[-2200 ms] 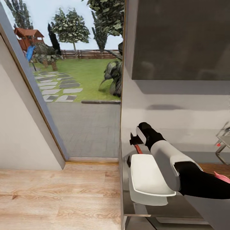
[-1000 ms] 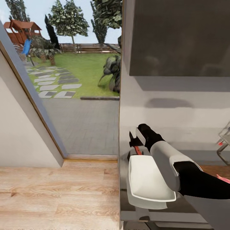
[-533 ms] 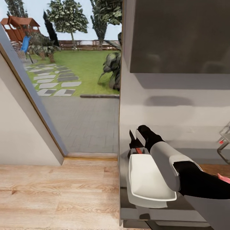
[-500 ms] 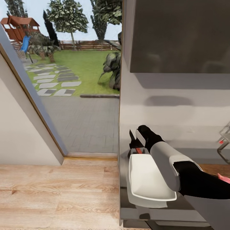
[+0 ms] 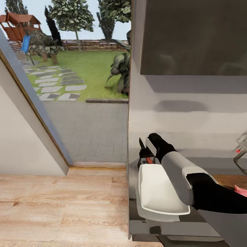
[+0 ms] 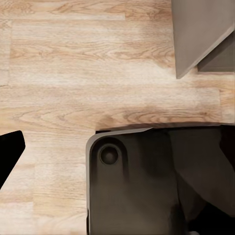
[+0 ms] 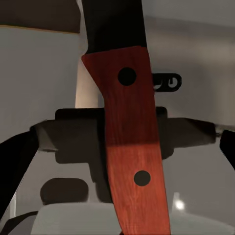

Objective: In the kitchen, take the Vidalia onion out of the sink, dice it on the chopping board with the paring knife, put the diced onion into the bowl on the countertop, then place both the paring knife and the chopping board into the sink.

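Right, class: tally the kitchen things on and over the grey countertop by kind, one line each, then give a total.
Bowl: 1
Paring knife: 1
Vidalia onion: 1
Chopping board: 1
Metal rack: 1
Total: 5

You are looking down at a grey tabletop (image 5: 206,163) that is carrying the white bowl (image 5: 159,192) near its left end, with a strip of the brown chopping board (image 5: 228,179) lying further right and a pinkish-red onion (image 5: 241,190) sitting on it at the picture's edge.
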You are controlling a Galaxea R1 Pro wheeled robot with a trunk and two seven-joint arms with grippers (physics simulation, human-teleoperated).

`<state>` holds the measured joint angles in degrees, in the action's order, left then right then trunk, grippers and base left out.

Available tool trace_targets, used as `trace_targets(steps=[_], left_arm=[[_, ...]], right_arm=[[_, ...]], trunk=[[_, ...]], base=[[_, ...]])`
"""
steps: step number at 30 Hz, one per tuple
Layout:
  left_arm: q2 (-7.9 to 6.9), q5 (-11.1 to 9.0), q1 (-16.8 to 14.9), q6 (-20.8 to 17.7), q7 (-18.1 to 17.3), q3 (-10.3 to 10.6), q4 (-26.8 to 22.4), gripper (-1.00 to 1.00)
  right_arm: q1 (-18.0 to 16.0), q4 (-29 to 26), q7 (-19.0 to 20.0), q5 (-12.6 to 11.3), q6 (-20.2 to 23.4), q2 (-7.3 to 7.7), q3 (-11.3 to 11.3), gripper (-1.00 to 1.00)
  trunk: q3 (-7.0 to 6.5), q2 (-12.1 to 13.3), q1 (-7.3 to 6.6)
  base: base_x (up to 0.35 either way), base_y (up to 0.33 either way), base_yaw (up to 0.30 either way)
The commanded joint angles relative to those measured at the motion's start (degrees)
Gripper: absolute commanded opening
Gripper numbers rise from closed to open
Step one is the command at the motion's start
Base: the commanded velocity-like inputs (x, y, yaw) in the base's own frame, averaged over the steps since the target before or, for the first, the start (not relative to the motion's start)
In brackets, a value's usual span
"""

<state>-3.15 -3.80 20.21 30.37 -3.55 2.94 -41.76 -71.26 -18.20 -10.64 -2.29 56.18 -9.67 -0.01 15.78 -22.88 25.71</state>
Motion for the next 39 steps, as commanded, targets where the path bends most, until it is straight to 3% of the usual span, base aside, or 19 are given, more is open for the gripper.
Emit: trace_targets(steps=[1, 13, 18, 24, 28, 29, 32, 39], left_arm=[[-0.04, -0.40, 0.01, 0.04, -0.23, 0.14, -0.07, 1.00], [0.19, -0.29, 0.01, 0.04, -0.23, 0.15, 0.62, 1.00], [0.25, -0.25, 0.01, 0.04, -0.23, 0.15, 0.70, 1.00], [0.25, -0.24, 0.01, 0.04, -0.23, 0.18, 0.72, 1.00], [0.28, -0.24, 0.01, 0.04, -0.23, 0.18, 0.72, 1.00], [0.25, -0.07, 0.12, 0.22, -0.23, 0.21, 0.39, 1.00], [0.25, -0.07, 0.13, 0.22, -0.23, 0.22, 0.37, 1.00], [0.25, -0.12, -0.01, 0.22, -0.29, 0.22, 0.46, 1.00]], right_arm=[[0.02, 2.26, -0.79, 0.80, -0.24, 0.01, 0.19, 1.00], [0.05, 2.48, -0.91, 0.85, -0.20, 0.29, 0.05, 1.00], [0.07, 4.06, -0.69, 0.81, -0.25, 1.92, -0.05, 1.00], [0.07, 4.65, -0.62, 0.80, -0.28, 2.40, -0.07, 1.00], [0.09, 4.76, -0.61, 0.80, -0.28, 2.43, -0.07, 1.00], [-0.02, -2.55, -0.44, -1.40, -0.29, 2.07, -0.34, 1.00], [-0.02, -2.55, -0.44, -1.40, -0.29, 1.15, -0.34, 1.00], [0.06, -2.02, -0.44, -1.71, -0.30, 1.28, -0.28, 1.00]], trunk=[[0.20, -0.04, 0.07], [0.95, -0.04, 0.07], [0.98, -0.04, 0.07], [0.99, -0.04, 0.07], [0.99, -0.04, 0.07], [0.98, -0.04, 0.07], [0.98, -0.04, 0.07], [0.98, -0.04, 0.07]], base=[[0.000, 0.000, 0.000], [0.000, 0.000, 0.000], [0.000, 0.000, 0.000], [0.000, 0.000, 0.000], [0.000, 0.000, 0.000], [0.000, 0.000, 0.000], [0.000, 0.000, 0.000], [0.000, 0.000, 0.000]])
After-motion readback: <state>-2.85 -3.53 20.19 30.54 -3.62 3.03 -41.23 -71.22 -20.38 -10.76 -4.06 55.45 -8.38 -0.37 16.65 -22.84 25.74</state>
